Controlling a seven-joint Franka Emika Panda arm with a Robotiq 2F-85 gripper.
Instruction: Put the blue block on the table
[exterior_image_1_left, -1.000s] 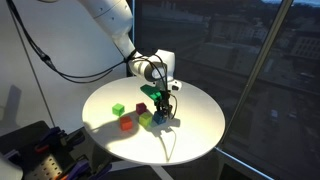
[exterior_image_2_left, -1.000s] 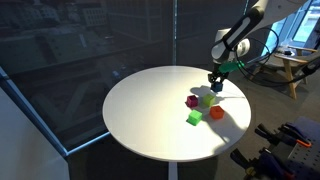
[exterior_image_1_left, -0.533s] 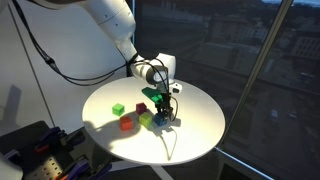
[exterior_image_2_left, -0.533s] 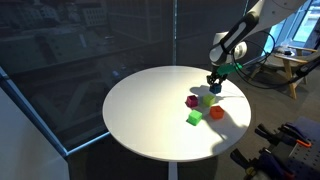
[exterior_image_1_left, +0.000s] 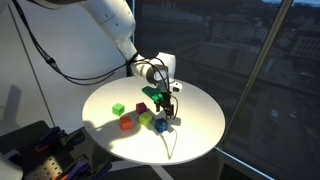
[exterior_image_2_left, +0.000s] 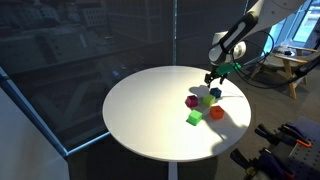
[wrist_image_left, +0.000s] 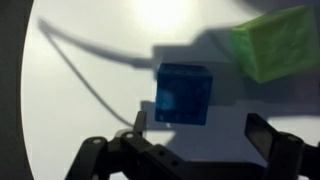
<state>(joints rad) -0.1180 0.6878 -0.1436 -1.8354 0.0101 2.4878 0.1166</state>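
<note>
Small dark blue cube rests flat on the round white surface, just beside a yellow-green cube. Tool is spread apart, one finger to each side of the blue cube, with a visible gap to both. Wrist view is sharp enough to confirm.

White round tabletop carries: blue block, lime cube, green cube, red cube, magenta cube.

no readable text anywhere
the blue block, the green cube, the desk and the gripper show no legible lettering, label, number or sign in any view.
</note>
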